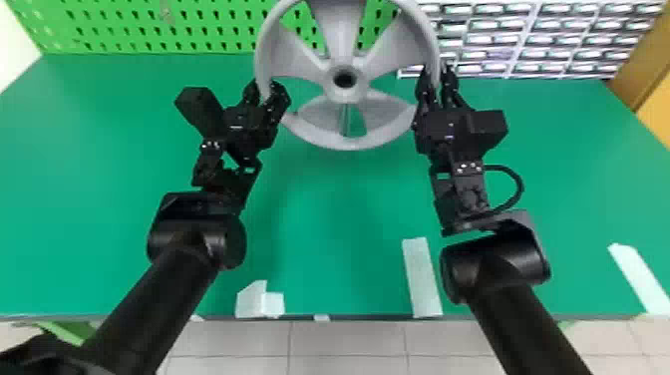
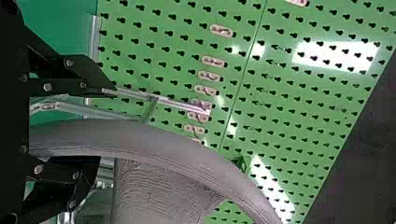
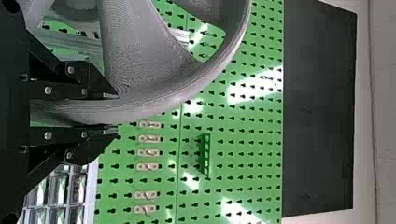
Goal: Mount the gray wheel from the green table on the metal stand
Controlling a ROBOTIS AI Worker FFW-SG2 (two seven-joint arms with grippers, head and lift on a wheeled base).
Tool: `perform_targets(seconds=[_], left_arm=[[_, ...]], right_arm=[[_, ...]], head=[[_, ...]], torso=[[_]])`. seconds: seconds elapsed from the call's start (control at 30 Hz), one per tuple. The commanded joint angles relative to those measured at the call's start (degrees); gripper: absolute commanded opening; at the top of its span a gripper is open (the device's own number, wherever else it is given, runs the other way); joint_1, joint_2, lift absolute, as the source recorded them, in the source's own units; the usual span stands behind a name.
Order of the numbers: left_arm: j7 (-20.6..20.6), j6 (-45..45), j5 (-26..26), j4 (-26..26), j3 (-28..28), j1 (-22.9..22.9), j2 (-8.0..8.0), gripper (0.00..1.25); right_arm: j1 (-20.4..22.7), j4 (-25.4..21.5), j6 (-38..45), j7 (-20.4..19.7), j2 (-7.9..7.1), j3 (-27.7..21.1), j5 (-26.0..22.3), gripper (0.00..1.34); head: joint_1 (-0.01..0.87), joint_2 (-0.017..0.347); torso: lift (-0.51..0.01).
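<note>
Nearest the camera, the black left arm and right arm come in over the table's near edge. Between their tools is the gray wheel, over the middle of the table's far edge, its spoked face and round hub turned toward the head camera. Part of the metal stand shows through a lower gap between the spokes; whether the hub sits on it, I cannot tell. The left tool has its fingers apart around the rim, with a gap beside one of them. The right tool is clamped on the opposite side of the rim, a finger against each face. Behind the wheel, a green pegboard stands along the far edge, with a rack of small clear drawers toward the far right corner. White tape lies in pieces by the near edge, one at the near right corner. Pale floor tiles show below.
</note>
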Motion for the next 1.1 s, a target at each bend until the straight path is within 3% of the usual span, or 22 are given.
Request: perform_targets(seconds=[0.0,1.07], left_arm=[[0.0,0.0,-0.4,0.7,0.4,0.0,-0.06,0.36],[-0.6,-3.5,-1.9,9.2,0.6,-2.8,-1.29,0.36]], right_arm=[[-0.4,1.0,0.0,0.0,0.04,0.3,0.0,0.28],[-3.9,7.4,-0.2,-1.1,0.04,1.1,1.7,0.28]], head=[[0.868,0.052],[0.868,0.052]], torso=[[-0.093],[-0.093]])
